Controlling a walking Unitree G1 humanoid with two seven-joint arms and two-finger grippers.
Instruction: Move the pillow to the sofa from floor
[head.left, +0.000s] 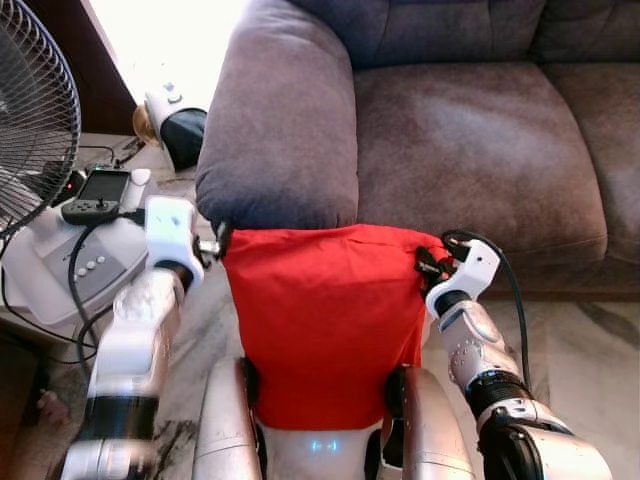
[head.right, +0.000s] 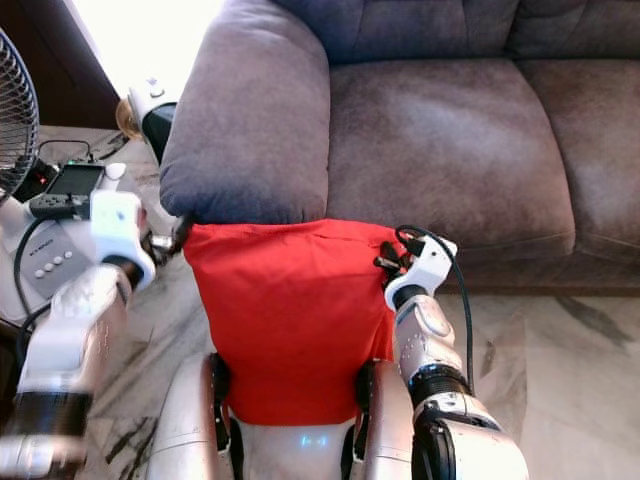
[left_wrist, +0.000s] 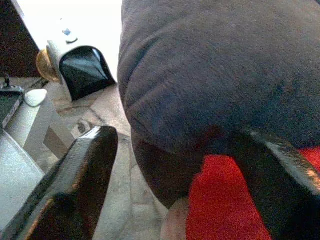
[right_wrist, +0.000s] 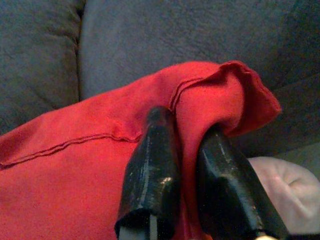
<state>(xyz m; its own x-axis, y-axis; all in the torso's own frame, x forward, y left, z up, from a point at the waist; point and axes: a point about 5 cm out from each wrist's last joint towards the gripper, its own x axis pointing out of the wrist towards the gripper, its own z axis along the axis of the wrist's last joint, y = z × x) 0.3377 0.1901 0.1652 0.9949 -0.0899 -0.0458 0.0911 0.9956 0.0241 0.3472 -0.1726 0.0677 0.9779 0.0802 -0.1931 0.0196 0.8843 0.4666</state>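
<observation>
A red pillow (head.left: 320, 320) hangs in front of my body, its top edge against the grey sofa's armrest (head.left: 280, 130). My right gripper (head.left: 430, 262) is shut on the pillow's upper right corner; in the right wrist view red cloth (right_wrist: 75, 165) is pinched between the two black fingers (right_wrist: 150, 165). At the pillow's upper left corner is my left gripper (head.left: 218, 243). Its fingers (left_wrist: 75, 190) stand wide apart, with the armrest and a bit of red cloth (left_wrist: 225, 205) between them. The sofa seat (head.left: 470, 150) lies beyond, to the right of the armrest.
A standing fan (head.left: 30, 110) and its white base (head.left: 70, 260), with a black handheld device (head.left: 95, 195) and cables, crowd the left. A white and black appliance (head.left: 175, 125) sits on the floor by the armrest. Marble floor (head.left: 580, 350) lies to the right.
</observation>
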